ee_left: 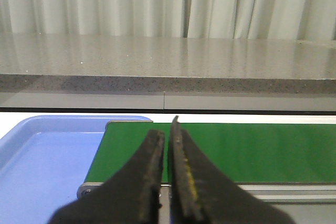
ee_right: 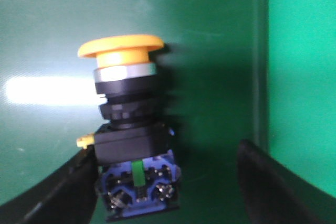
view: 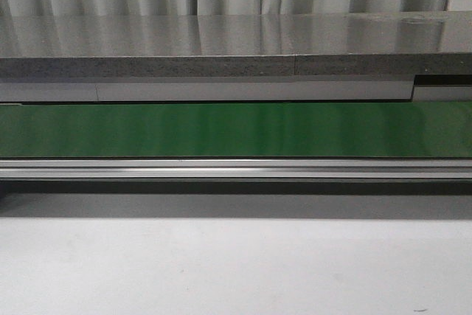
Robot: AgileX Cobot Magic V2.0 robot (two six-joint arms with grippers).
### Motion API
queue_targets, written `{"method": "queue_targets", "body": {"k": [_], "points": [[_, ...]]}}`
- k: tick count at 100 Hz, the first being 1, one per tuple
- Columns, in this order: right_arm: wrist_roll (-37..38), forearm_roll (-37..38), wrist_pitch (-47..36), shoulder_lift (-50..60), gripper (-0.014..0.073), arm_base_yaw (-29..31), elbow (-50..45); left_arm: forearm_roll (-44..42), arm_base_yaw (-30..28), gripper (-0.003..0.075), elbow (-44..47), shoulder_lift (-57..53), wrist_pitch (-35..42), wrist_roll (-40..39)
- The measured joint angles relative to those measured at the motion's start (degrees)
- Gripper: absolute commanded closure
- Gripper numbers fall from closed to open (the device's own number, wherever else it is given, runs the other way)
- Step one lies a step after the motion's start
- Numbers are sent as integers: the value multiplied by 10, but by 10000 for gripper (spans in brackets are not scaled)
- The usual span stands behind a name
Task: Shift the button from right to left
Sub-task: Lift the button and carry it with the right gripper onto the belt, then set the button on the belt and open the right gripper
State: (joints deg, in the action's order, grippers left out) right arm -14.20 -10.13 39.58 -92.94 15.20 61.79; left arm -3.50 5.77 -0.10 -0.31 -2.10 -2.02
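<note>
The button lies between the spread right fingers; they should be closed squarely on its body. Left fingers are pressed together.

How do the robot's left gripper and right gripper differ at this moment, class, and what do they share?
The left gripper has its fingers nearly together with nothing between them; the right gripper is spread wide. The left gripper points toward the conveyor's end beside a blue tray; the right gripper has the button between its fingers on green belt. Both have dark fingers.
</note>
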Motion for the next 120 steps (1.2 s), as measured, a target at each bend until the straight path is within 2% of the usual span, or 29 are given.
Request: {"method": "queue_targets", "body": {"k": [45, 80, 98, 120], "points": [[-12, -46, -2, 96, 71, -1, 0, 0, 0, 715, 0, 0, 0, 0], [-91, -131, 7, 199, 71, -12, -2, 0, 0, 715, 0, 0, 0, 0], [-123, -137, -48, 268, 71, -61, -29, 0, 0, 715, 0, 0, 0, 0], [-154, -142, -154, 378, 71, -129, -139, 0, 0, 715, 0, 0, 0, 0]]}}
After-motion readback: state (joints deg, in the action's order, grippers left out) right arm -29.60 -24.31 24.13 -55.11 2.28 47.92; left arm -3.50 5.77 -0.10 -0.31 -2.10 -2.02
